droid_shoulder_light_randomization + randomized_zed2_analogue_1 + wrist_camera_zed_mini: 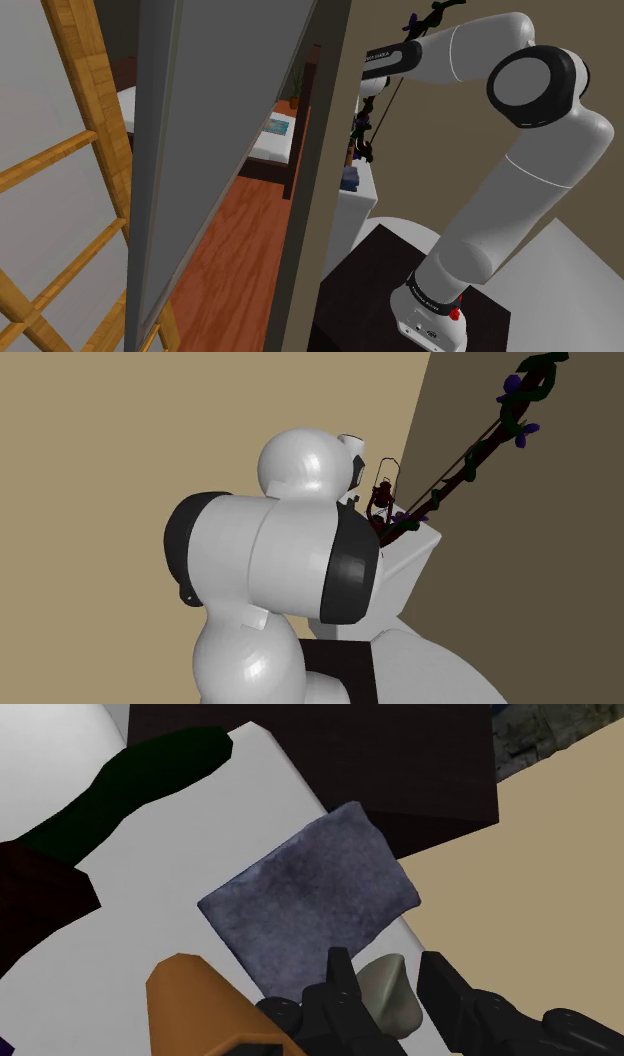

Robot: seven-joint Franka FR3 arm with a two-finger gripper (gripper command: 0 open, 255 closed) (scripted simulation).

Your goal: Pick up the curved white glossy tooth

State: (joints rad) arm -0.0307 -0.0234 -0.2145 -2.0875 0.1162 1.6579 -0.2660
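claw [388,966]: open around the tooth, one black finger on each side of it
tooth [390,996]: pale grey-white, curved, lying between the open fingers, just off the corner of the blue-grey block
blue-grey block [310,894]: flat, mottled, lies on the white bench [280,804] near its edge
orange thing [195,1004]: rounded, on the bench beside the claw's fingers, near the block
dark green shape [140,774]: lobed, across the bench, well apart from the tooth
arm [520,170]: white, reaches from the dark stand [390,270] up and to the shoulder view's left
beyond bench edge: tan floor [540,864]
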